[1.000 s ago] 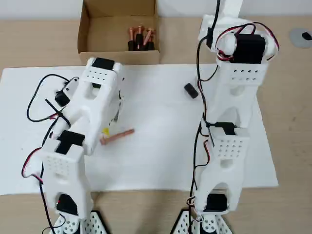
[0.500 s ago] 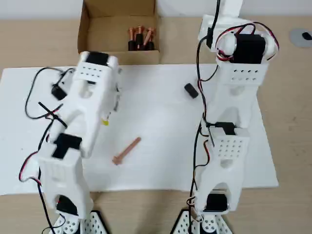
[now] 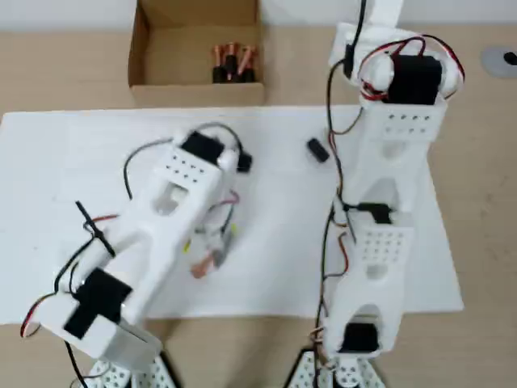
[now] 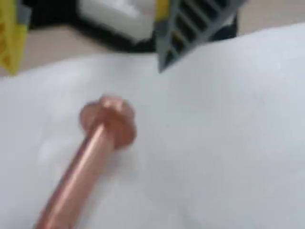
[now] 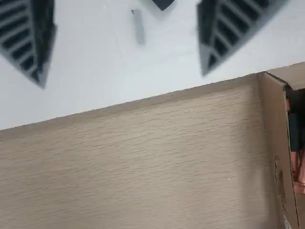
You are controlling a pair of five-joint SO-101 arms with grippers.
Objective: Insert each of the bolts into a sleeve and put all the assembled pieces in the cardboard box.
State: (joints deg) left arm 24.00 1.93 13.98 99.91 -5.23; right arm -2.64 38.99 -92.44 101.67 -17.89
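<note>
A copper bolt lies on the white sheet, its flanged head toward my left gripper. That gripper is open, its yellow and grey fingers spread just beyond the head. From above, the bolt peeks out beside the left gripper. A black sleeve lies on the sheet next to the right arm. My right gripper is open over the sheet's far edge, holding nothing, with the sleeve nearer the front. Assembled pieces lie in the cardboard box.
The white sheet covers most of the wooden table. The cardboard box's wall stands close beside the right gripper. A grey round object sits at the table's far right. Cables hang off both arms.
The bolt slid and turned on the sheet, ending nearer the front. The left arm drew back left, then swung right and down over the bolt. The right arm stayed put.
</note>
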